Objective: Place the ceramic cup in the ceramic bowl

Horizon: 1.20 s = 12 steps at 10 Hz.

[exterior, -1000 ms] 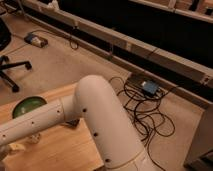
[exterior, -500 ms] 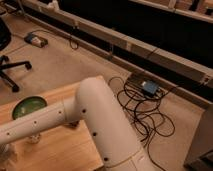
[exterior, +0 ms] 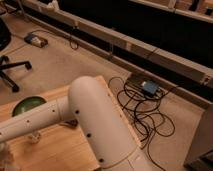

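Camera view shows the white robot arm [exterior: 75, 117] reaching left over the light wooden worktop [exterior: 65, 152]. Its gripper [exterior: 5, 154] sits at the lower left edge. The shallow glossy green ceramic bowl [exterior: 27, 105] rests just behind the arm.

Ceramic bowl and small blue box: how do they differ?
The ceramic bowl is round and green; the blue box is angular. The bowl sits on the wooden table; the box lies on the floor among cables. The claw is at the lower left edge, nearer the bowl.
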Available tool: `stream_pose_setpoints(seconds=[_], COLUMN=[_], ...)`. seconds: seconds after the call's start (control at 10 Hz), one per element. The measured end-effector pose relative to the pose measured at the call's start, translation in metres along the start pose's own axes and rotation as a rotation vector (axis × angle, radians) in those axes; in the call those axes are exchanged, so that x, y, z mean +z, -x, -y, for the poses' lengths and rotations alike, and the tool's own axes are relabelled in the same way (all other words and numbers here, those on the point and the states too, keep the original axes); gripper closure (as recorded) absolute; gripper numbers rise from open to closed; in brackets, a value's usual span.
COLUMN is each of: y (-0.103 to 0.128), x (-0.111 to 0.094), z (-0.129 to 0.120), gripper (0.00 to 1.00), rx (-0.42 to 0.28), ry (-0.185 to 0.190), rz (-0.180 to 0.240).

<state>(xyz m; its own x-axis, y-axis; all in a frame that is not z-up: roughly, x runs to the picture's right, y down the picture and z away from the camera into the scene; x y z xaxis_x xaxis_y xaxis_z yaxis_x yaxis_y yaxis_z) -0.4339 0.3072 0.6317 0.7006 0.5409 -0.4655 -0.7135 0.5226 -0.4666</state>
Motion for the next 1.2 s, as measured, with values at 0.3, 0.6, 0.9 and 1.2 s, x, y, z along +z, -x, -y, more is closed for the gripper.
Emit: stream_pose_setpoints(seconds=[0.3,0.6,0.9,1.2], y=[0.012,0.029,0.047,0.060], x=[-0.032,-0.062,-0.092,-0.120], z=[0.001,0.005,0.016,0.023], gripper=[1.00,1.00,1.00,1.00], rx=[-0.014,-0.036,-0.050,-0.069], ry=[-0.029,-0.051,-0.068,-0.101], rz=[0.028,0.057,0.098,0.126])
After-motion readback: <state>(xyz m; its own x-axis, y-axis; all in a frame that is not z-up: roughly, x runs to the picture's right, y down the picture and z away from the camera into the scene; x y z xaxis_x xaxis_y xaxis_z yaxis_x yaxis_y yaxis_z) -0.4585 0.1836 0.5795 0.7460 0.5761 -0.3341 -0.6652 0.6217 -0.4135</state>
